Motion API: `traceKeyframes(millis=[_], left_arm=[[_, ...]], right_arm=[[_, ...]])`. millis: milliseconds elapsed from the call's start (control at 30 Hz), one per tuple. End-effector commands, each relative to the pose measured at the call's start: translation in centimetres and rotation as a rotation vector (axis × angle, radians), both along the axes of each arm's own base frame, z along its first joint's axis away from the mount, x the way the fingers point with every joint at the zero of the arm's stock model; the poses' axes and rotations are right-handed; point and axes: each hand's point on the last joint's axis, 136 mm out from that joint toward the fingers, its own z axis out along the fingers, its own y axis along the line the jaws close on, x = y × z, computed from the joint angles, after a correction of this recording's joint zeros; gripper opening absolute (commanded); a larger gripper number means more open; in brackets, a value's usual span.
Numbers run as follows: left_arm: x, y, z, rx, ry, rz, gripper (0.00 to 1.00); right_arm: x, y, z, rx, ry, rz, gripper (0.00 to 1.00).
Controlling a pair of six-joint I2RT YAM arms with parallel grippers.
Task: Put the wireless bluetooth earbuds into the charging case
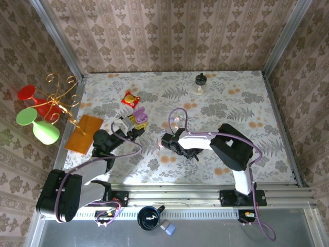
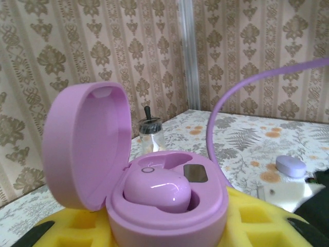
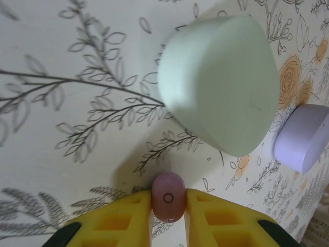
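Right wrist view: right end effector (image 3: 168,207) pinches a pink earbud (image 3: 168,195); mint case (image 3: 216,82) just ahead, open worktop (image 3: 61,134) leftward. Left end effector (image 2: 165,232) clamps the open lilac case (image 2: 87,149).

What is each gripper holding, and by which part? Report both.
Left gripper clamps the open lilac charging case by the sides of its base. Right gripper pinches a pink earbud by its two sides.
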Motion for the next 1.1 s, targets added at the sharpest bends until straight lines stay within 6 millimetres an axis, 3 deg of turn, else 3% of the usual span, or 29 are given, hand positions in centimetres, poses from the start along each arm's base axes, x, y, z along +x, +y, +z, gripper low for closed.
traceKeyframes(millis=[0,233,467,633,900,1067], left_arm=[[-1.3,-0.6,0.5,0.035,-0.102,-0.070,0.27],[-2.2,-1.1,0.1,0.054,-0.113,-0.132,0.27],[-2.0,-1.2,-0.1,0.054,-0.103,-0.136,0.27],[-1.9,-1.3,-0.1,0.046,-0.099,-0.142,0.27],[-2.1,-1.8,-0.5,0.049,-0.088,-0.167,0.27],[-2.4,-2.3,-0.6,0.054,-0.087,-0.203,0.27]], right_arm=[[-0.2,0.1,-0.2,0.062,-0.006,-0.032,0.23],[0.1,1.0,-0.4,0.137,-0.004,-0.036,0.24],[-0.1,2.6,-0.3,0.313,0.035,-0.069,0.24],[-0.2,3.1,0.1,0.348,0.045,-0.076,0.24],[0.1,3.2,2.3,0.409,-0.004,-0.056,0.23],[0.5,4.2,4.6,0.561,-0.063,-0.027,0.23]])
